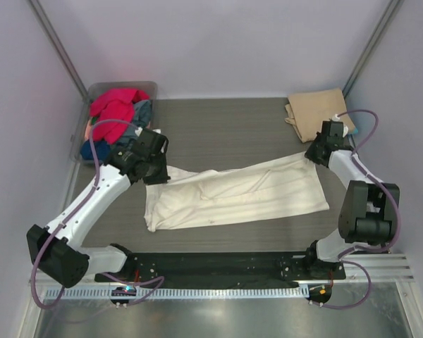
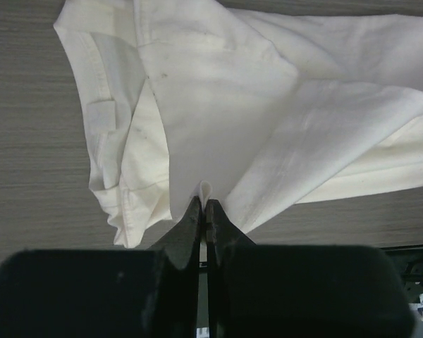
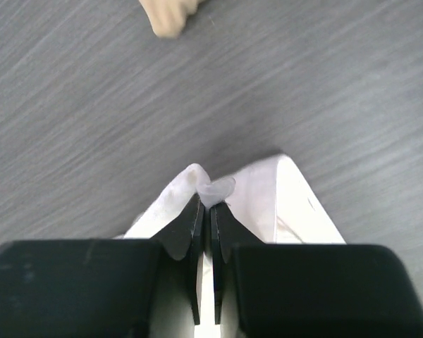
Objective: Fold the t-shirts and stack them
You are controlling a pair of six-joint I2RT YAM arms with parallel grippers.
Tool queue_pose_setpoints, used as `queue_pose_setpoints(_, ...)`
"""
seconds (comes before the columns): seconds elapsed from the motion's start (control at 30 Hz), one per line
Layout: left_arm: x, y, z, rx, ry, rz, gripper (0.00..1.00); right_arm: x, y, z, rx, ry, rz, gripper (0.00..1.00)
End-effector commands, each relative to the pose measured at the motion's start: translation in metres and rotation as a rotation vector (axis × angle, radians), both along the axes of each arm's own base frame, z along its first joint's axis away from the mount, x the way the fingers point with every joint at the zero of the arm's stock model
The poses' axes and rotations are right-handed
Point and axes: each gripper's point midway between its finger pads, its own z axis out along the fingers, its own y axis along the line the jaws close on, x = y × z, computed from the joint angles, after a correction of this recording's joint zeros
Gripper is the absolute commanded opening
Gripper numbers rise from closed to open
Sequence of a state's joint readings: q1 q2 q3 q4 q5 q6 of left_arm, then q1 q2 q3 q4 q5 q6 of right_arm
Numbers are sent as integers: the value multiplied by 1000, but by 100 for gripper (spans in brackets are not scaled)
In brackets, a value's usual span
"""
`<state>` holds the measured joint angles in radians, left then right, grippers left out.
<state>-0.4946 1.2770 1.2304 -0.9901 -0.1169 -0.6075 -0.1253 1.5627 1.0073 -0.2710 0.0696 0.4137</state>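
The large cream-white t-shirt lies stretched across the middle of the table, folded lengthwise. My left gripper is shut on its left end; the left wrist view shows a pinch of cream cloth between the fingertips and the shirt spread beyond. My right gripper is shut on the shirt's far right corner. A folded tan-beige t-shirt lies at the back right; a bit of it shows in the right wrist view. Red and blue-grey shirts sit in the tub.
A grey translucent tub stands at the back left, close behind my left arm. The black base rail runs along the near edge. Pale walls close in the sides and back.
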Motion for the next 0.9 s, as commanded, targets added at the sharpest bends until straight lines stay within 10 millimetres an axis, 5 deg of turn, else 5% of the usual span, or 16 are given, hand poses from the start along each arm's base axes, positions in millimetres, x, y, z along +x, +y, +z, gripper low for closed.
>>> queue_pose_setpoints(0.0,-23,11,1,18,0,44,0,-12,-12,16,-37,-62,-79,10)
queue_pose_setpoints(0.17,-53,14,-14,10,36,74,0,-48,-16,13,-22,-81,-184,15)
queue_pose_setpoints(0.23,-63,14,-14,-16,30,79,1,-59,-19,21,-3,-129,-230,24)
queue_pose_setpoints(0.3,-77,11,-21,-46,63,86,5,-70,-18,15,29,-146,-265,62)
queue_pose_setpoints(0.37,-89,8,-20,-85,66,71,23,-73,-20,25,42,-190,-276,89)
queue_pose_setpoints(0.4,-92,5,-18,-106,67,70,32,-73,-20,29,46,-201,-279,93)
queue_pose_setpoints(0.47,-94,3,-12,-130,46,59,54,-68,-19,50,53,-252,-261,94)
queue_pose_setpoints(0.63,-78,6,-5,-95,-13,71,61,-52,15,79,138,-326,-100,92)
queue_pose_setpoints(0.7,-65,2,-11,-78,-37,80,61,-48,47,79,175,-311,23,90)
queue_pose_setpoints(0.87,-27,-15,-38,-50,-71,100,58,-61,82,29,203,-159,130,86)
